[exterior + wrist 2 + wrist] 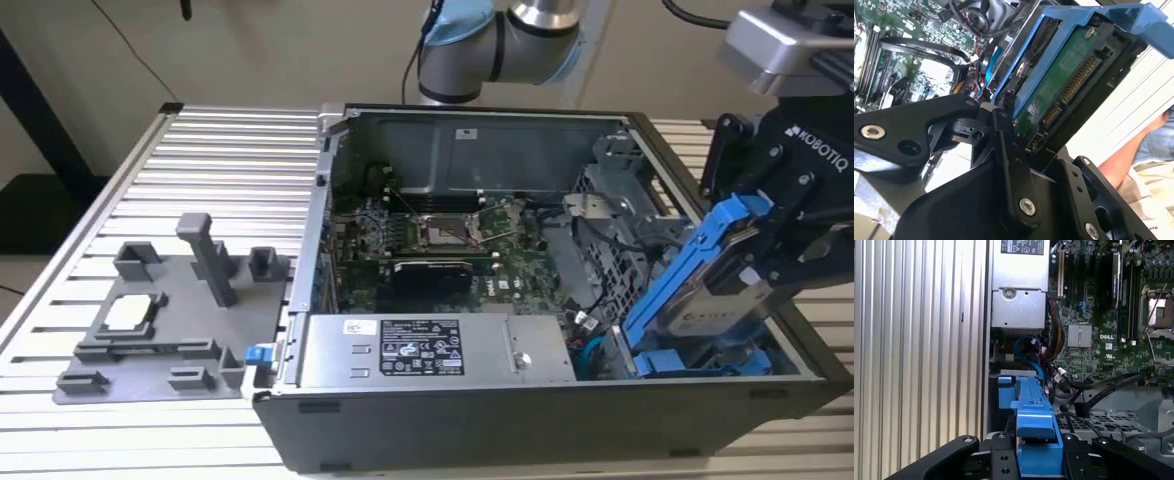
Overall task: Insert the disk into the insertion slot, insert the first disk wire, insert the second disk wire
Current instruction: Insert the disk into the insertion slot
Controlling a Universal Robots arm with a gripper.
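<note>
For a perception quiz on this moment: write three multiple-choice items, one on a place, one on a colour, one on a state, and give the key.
1. Where does the grey fixture stand?
A. On the table, at the exterior view's left of the computer case.
B. Inside the case.
C. On the floor.

2. What colour is the carrier frame of the disk?
A. Red.
B. Blue.
C. Yellow.

3. How is the disk?
A. Lying flat on the table.
B. Held tilted by the gripper.
C. Seated flat in a bay.

Key: 1 A, it sits on the slats beside the case; 2 B, the frame is bright blue; 3 B, the gripper clamps it at a slant.
</note>
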